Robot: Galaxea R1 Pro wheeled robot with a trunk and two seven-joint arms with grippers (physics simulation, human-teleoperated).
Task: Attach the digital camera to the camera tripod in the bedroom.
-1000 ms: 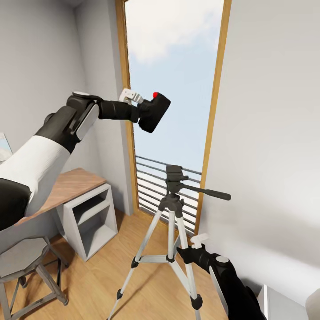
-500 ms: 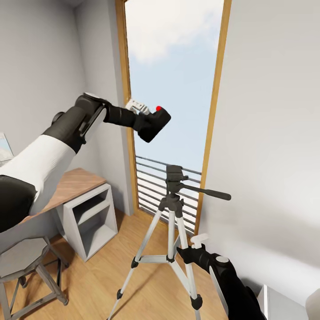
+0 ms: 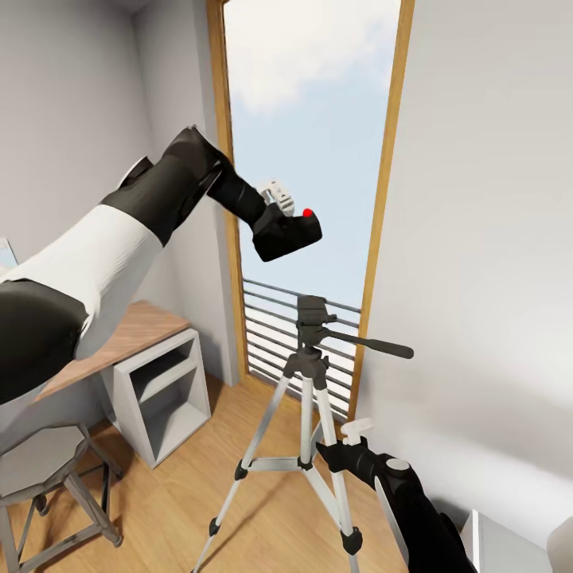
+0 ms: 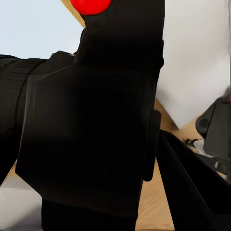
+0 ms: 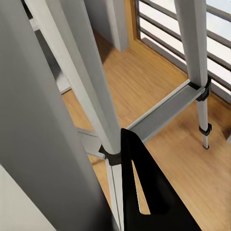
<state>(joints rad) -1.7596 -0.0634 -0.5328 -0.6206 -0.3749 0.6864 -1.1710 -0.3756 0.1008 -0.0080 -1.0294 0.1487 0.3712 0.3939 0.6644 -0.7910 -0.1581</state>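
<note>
Digital camera: chunky black body with a red dot on top, held in the air by the left gripper, in front of the tall window and above the tripod head, slightly to its left, clear of it. In the left wrist view the camera body is dark and close, red dot at one edge; the jaws are clamped on the digital camera

Camera tripod: stands on the wood plank floor before the window, three silver-white legs spread, black head at top with a long black pan handle reaching toward the white wall. In the right wrist view, pale tripod legs and a cross brace show close up over the floor

Right gripper: low, against the upper part of a tripod leg. One black finger lies just beside a leg joint; whether the jaws are apart or together cannot be told

Window: wood-framed, sky beyond, grey railing across its lower part

Desk: wooden top, white open shelf unit beneath, left of the tripod

Stool: grey octagonal seat on metal legs, near the desk
</note>
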